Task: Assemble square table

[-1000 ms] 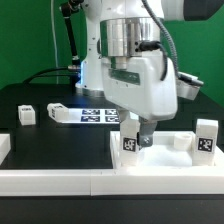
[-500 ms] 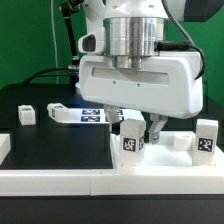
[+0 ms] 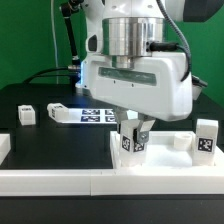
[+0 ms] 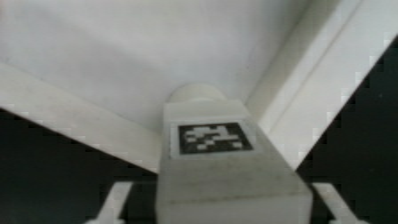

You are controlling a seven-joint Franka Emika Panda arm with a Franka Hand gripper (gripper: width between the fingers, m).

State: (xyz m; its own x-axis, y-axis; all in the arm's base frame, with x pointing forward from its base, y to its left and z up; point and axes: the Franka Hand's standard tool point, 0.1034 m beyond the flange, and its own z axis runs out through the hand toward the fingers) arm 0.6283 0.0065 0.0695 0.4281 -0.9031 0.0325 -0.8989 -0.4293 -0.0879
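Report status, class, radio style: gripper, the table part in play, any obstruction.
Gripper astride upright tagged leg, grip confirmed. Leg stands by table top raised rim. No obstruction seen around it.

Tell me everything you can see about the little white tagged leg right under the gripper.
The leg is a small white block, plastic by its look, with a black-and-white tag on the face toward the exterior camera. It stands upright at the exterior view's left end of the white table top. The gripper straddles it, one finger each side; they are closed on it and grip it.
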